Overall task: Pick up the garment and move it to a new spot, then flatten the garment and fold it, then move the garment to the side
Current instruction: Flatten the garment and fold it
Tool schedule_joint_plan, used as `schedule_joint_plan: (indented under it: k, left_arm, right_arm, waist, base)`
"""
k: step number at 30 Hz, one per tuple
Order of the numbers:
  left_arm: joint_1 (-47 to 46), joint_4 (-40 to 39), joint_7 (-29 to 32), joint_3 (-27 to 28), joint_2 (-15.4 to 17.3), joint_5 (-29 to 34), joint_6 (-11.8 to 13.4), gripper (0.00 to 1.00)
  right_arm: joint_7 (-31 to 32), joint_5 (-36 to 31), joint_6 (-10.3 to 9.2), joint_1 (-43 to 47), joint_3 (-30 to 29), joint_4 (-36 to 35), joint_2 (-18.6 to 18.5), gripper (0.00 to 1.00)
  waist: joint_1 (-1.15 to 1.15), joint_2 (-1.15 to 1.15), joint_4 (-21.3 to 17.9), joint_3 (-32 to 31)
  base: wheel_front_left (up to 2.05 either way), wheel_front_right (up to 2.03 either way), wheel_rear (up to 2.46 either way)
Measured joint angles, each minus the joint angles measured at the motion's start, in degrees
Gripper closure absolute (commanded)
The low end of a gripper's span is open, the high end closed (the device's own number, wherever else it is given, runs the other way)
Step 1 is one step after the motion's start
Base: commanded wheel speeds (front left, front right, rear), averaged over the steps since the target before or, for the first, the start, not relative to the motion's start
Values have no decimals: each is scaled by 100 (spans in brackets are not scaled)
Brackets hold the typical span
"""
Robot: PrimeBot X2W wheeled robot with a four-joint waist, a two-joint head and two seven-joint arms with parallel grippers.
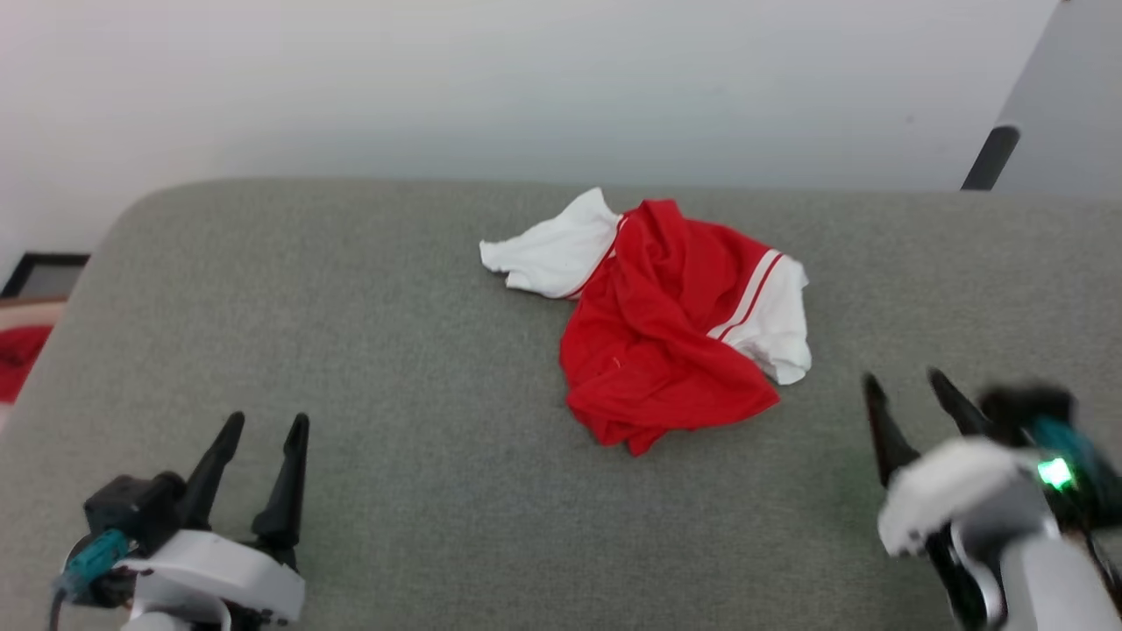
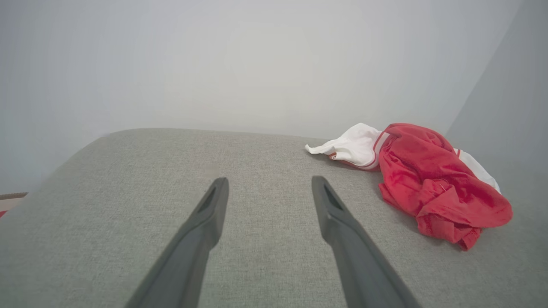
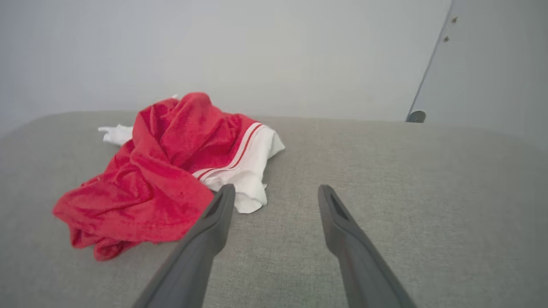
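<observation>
Garment (image 1: 666,324) crumpled on grey table (image 1: 351,307)

Soft red cloth with white sleeves and red-striped seams, the garment lies bunched in a rumpled heap toward the far middle of the rounded, woven-fabric table. The left gripper (image 1: 267,419) and right gripper (image 1: 901,377) hold nothing, their tapered dark fingers spread wide apart.

The right gripper (image 1: 903,377) is blurred in the head view, and a red thing (image 1: 17,359) at the left edge is cut off.
</observation>
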Motion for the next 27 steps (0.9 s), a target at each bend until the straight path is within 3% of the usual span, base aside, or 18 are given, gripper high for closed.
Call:
schedule_joint_plan:
  k: [7, 12, 17, 22, 24, 25, 26, 27]
  left_arm:
    - [-238, 22, 1, -233, -101, -149, 0, 0]
    - [-454, 27, 0, -365, -141, -268, 0, 0]
    - [-667, 33, 1, -495, -199, -376, 0, 0]
    - [-820, 75, 1, -595, -277, -481, 0, 0]
    - [-847, 80, 0, -608, -294, -505, 0, 0]
    - [-845, 89, 1, -606, -297, -506, 0, 0]
    - [-846, 89, 0, -604, -299, -512, 0, 0]
    - [-846, 93, 1, -602, -300, -514, 0, 0]
  right_arm:
    - [2085, -193, 2, -1261, 546, 567, -393, 0]
    - [3434, 57, 1, -2132, 512, 1063, -575, 0]
    - [4263, 75, 1, -2926, 400, 1577, -636, 0]
    - [4617, -80, 1, -3330, 416, 2169, -595, 0]
    - [4690, -59, 1, -3389, 482, 2349, -576, 54]
    - [4696, -20, 0, -3428, 541, 2379, -582, 67]
    - [4643, 20, 0, -3475, 575, 2388, -600, 100]
    - [4588, 54, 1, -3517, 580, 2413, -611, 100]
  waist:
    - [0, 0, 163, 399]
    - [0, 0, 339, 679]
    - [0, 0, 513, 992]
    - [0, 0, 693, 1264]
    - [0, 0, 772, 1337]
    - [0, 0, 804, 1369]
    - [0, 0, 831, 1401]
    - [0, 0, 854, 1427]
  base:
    - [0, 0, 0]
    - [0, 0, 0]
    - [0, 0, 0]
    - [0, 0, 0]
    - [0, 0, 0]
    - [0, 0, 0]
    - [0, 0, 0]
    - [0, 0, 0]
